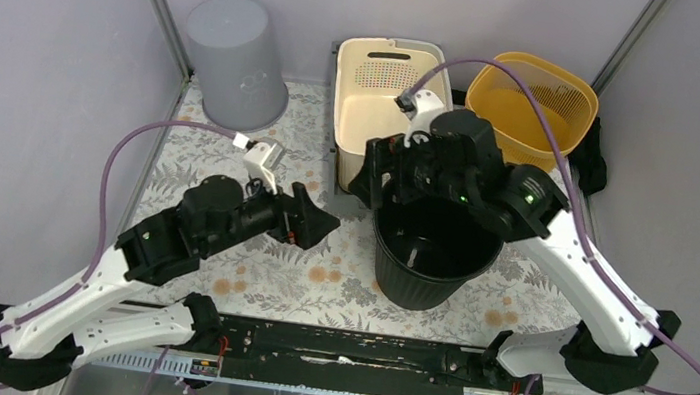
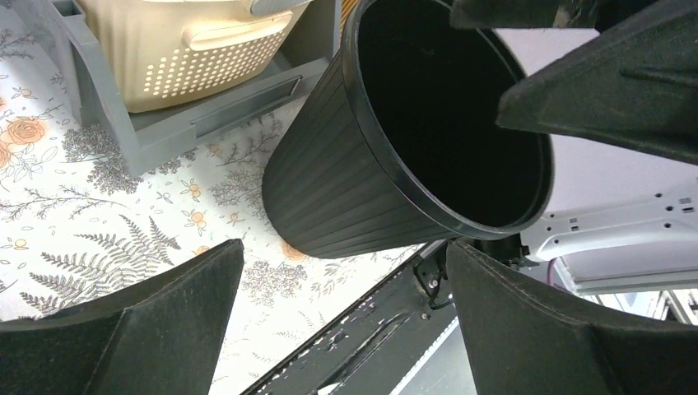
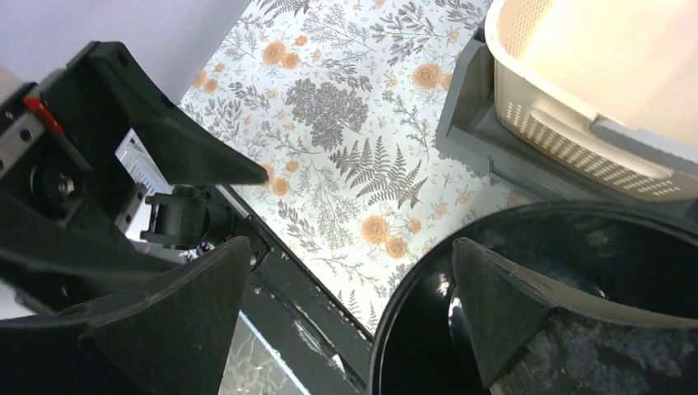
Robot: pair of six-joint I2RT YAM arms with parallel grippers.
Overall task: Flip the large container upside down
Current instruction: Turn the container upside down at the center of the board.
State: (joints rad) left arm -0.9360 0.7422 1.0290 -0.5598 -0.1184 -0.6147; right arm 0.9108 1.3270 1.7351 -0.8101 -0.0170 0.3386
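Black bin (image 1: 421, 282) upright; right end effector (image 1: 380, 183) splayed — astride its rim

Large black container (image 1: 433, 268), round and tapered, finely ribbed wall, smooth rim, stands upright with mouth facing up, glossy dark interior, on the floral table cover (image 1: 256, 277) right of centre, just before the cream perforated basket (image 1: 354, 128)

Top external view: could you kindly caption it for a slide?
Open left gripper beside the upright black bin; open right gripper over its rim.
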